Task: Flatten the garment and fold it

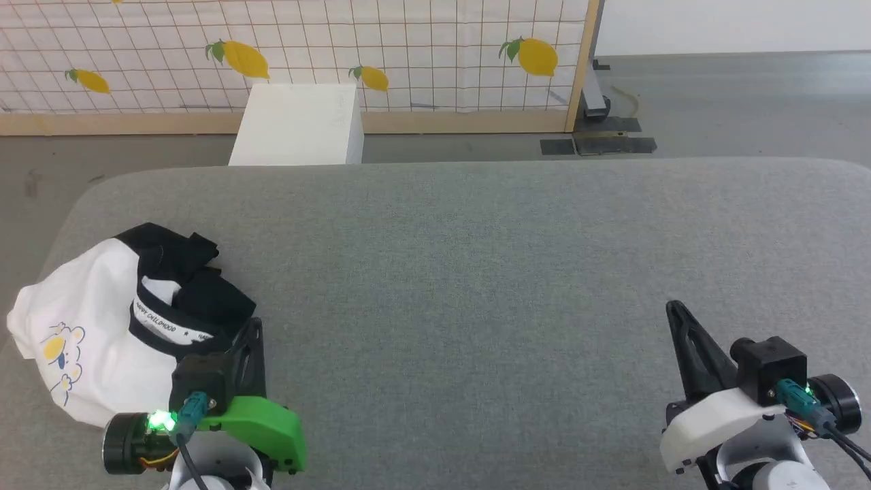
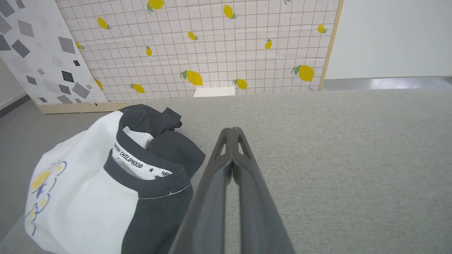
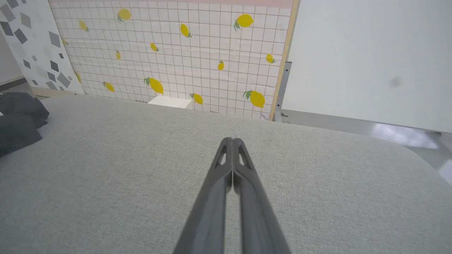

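The garment (image 1: 102, 327) lies crumpled at the left end of the grey padded table (image 1: 476, 258): white body, black sleeves bunched on top, a lettered collar band, a yellow-and-blue cartoon print. The left wrist view has it at lower left, the garment (image 2: 88, 190) resting on the table. My left gripper (image 1: 253, 327) is shut and empty, just right of the bunched black sleeve; its tips (image 2: 232, 131) meet over bare table. My right gripper (image 1: 674, 307) is shut and empty near the front right, tips (image 3: 232, 141) together over bare fabric. A dark sleeve of the garment (image 3: 17, 120) shows at far left.
A white box (image 1: 299, 126) stands on the floor behind the table. Behind it runs a lemon-print grid screen (image 1: 408, 47) with a wooden frame. The table's rounded left edge lies close to the garment. Grey floor surrounds the table.
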